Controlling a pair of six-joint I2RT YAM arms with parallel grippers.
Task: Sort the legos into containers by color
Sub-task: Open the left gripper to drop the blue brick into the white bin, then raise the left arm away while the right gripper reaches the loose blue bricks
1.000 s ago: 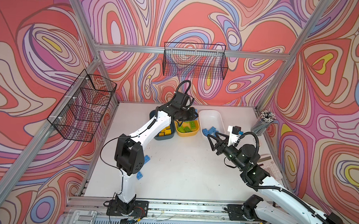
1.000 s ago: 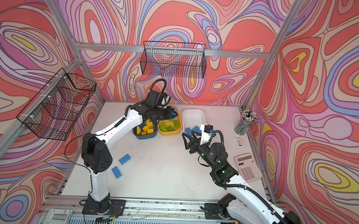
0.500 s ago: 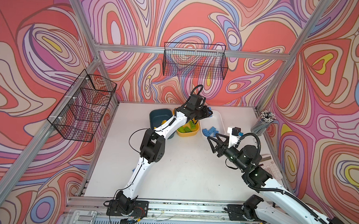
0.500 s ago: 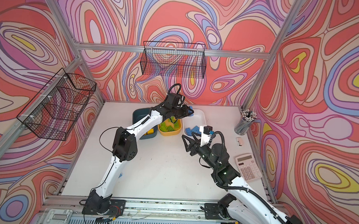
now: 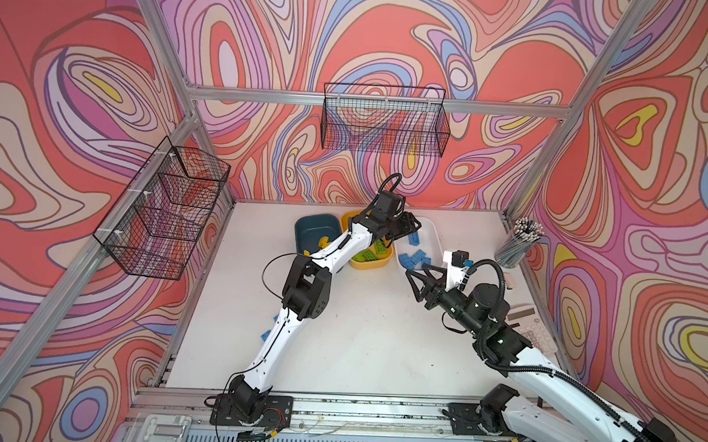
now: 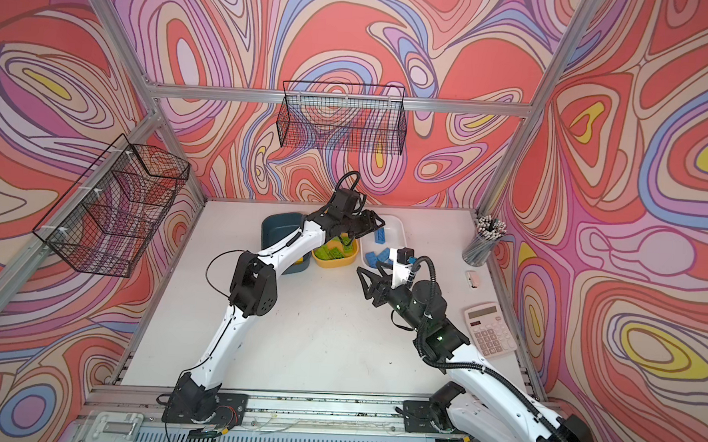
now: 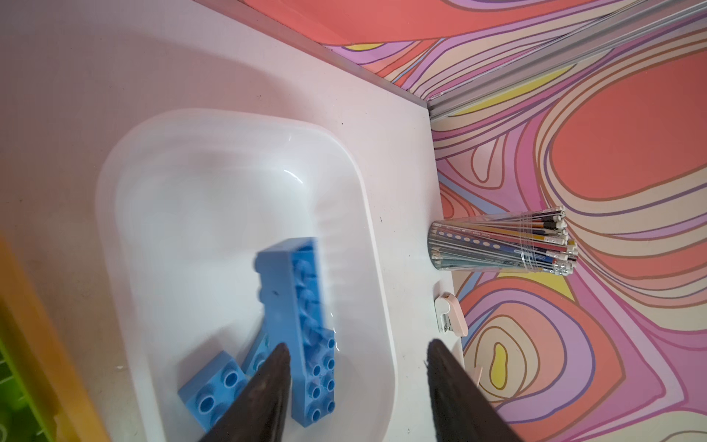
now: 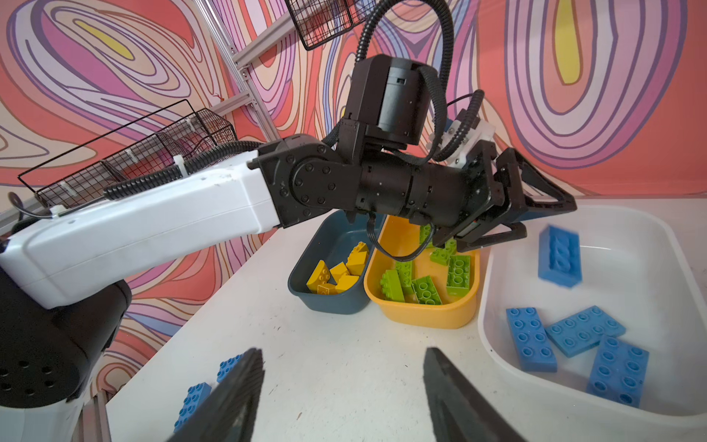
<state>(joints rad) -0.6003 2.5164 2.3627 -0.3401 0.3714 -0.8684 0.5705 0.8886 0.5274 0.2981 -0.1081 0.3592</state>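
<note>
The left claw (image 7: 357, 344) hangs over the white tub (image 8: 642, 248) at the far right of the row. Its jaws stand partly apart and hold nothing. A blurred light blue brick (image 8: 560, 256) is inside the tub, clear of both jaws, with more blue bricks (image 8: 581, 331) at the tub's near end. The right claw (image 8: 343, 351) is spread wide and empty, near that tub's near left corner.

Yellow bricks (image 8: 336, 273) fill the teal tub (image 8: 325, 302), and green bricks (image 8: 424, 285) fill the yellow-orange tub (image 8: 421, 315). Two loose blue bricks (image 8: 191, 398) lie flat at the near left, beside the left arm.

They look light, rigid and slick-sided. A grip from above, across the short width, should hold best.

The white table (image 8: 344, 325) is smooth and lightly specked. It also carries a cup of pencils (image 7: 497, 245) and a calculator (image 6: 490, 329). Swirl-patterned walls enclose it.
</note>
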